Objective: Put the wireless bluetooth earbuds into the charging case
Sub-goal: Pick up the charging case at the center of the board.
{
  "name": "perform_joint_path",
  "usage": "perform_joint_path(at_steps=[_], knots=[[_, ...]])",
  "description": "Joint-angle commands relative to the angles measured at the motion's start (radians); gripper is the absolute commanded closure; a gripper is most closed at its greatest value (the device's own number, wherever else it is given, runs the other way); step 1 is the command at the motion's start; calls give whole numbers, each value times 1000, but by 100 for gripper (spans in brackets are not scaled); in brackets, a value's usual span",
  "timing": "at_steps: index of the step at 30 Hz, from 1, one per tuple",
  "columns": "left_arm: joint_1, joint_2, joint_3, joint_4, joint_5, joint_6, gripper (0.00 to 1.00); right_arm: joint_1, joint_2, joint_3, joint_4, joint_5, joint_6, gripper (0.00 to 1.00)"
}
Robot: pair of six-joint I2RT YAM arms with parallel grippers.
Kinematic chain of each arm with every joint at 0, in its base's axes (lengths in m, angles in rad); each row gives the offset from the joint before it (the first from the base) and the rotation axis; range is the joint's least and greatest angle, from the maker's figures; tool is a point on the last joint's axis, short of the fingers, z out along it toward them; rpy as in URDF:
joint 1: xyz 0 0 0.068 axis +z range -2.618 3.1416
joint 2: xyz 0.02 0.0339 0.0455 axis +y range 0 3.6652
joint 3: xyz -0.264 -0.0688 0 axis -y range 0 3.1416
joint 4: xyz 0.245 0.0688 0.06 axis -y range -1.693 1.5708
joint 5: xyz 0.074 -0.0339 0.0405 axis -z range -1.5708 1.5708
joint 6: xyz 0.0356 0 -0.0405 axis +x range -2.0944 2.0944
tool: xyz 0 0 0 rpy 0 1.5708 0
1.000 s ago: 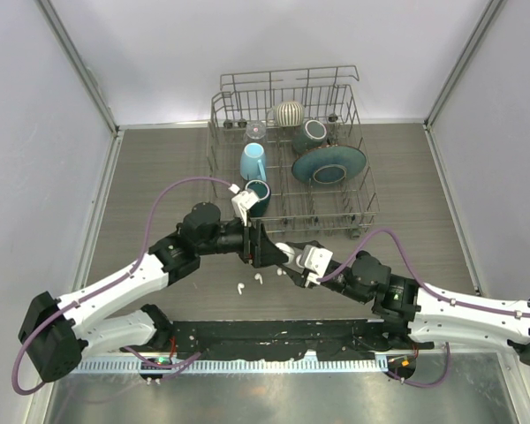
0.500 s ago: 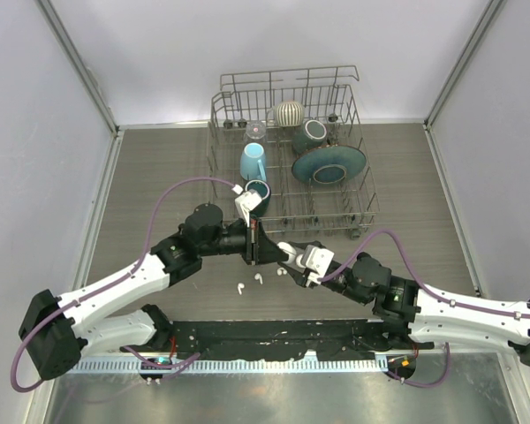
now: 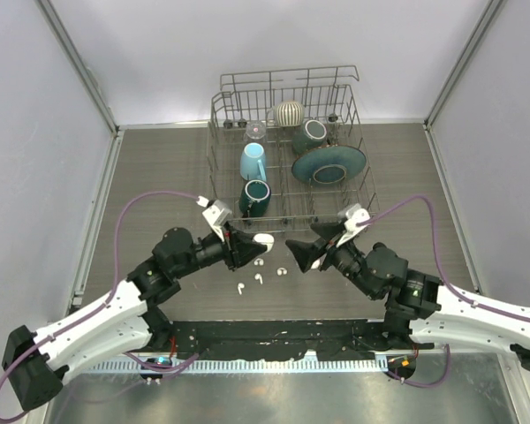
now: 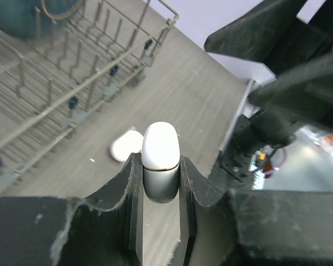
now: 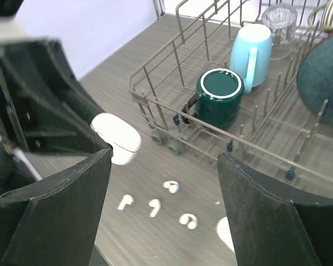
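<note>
- You are at the case-handling step. Your left claw (image 3: 252,241) is pinching the case (image 4: 161,145) between its fingers, in the air just in front of the rack's (image 3: 214,150) front left corner.
- The case looks shut, with a seam around its middle. No earbud is in it, so the insertion itself is not yet begun.
- Your right claw (image 5: 165,160) is spread wide with nothing in it. It faces the case from the right, also just in front of the rack.
- The earbuds (image 3: 241,287) lie loose on the table (image 3: 159,177), a small scatter in front of the rack, below and between the two claws. Another white piece sits near them, and you cannot tell what it is.
- Next move, as I judge it, is getting the lid open. The free right claw could do that while the left holds the case steady, or you could first set the case down in front of the rack. Each earbud then needs a fine pinch, since they are tiny and glossy and may slip.
- A second ago both claws met at the rack's front edge, with the case at the right claw and the left claw spread. Now the left has closed on the case, the right has let go, and the arms have drawn apart. The earbuds have not moved.
</note>
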Motion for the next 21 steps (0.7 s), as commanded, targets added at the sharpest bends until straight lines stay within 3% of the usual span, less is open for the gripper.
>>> perform_joint_path(at_steps=[1,6,10,21], knots=[[1,-92,-82,207,-82,182,100,-60,17,118,-194,28,442,18],[1,-91,-110,315,-30,255,100,-148,77,134,-188,-272,730,18],[1,-66,-133,444,-6,259,100,-224,109,67,-43,-446,992,18],[0,-60,-124,478,22,283,100,-266,200,-64,379,-526,1323,17]])
